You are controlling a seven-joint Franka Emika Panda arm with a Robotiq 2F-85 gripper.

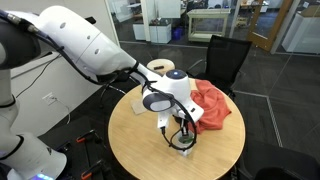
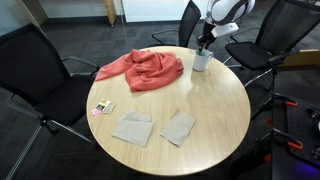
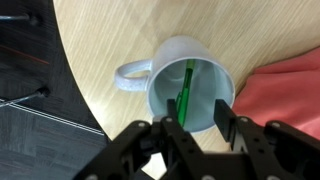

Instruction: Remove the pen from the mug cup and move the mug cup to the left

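Note:
The pale mug cup (image 3: 170, 60) stands on the round wooden table (image 3: 100, 40), handle to the left in the wrist view. The green pen (image 3: 187, 88) leans inside it. My gripper (image 3: 200, 125) is open right above the mug's mouth; the pen's upper end lies just beside the left finger, with no grip on it. In both exterior views the gripper (image 1: 181, 130) (image 2: 204, 42) hangs straight down over the mug (image 1: 184, 143) (image 2: 201, 62), near the table's edge. The pen's green top can just be made out there.
A crumpled red cloth (image 2: 145, 68) (image 1: 215, 105) lies next to the mug, also in the wrist view (image 3: 295, 95). Two pale grey flat cloths (image 2: 132, 128) (image 2: 178, 127) and a small card (image 2: 102, 106) lie further along the table (image 2: 220, 120). Black chairs (image 2: 40, 60) surround it.

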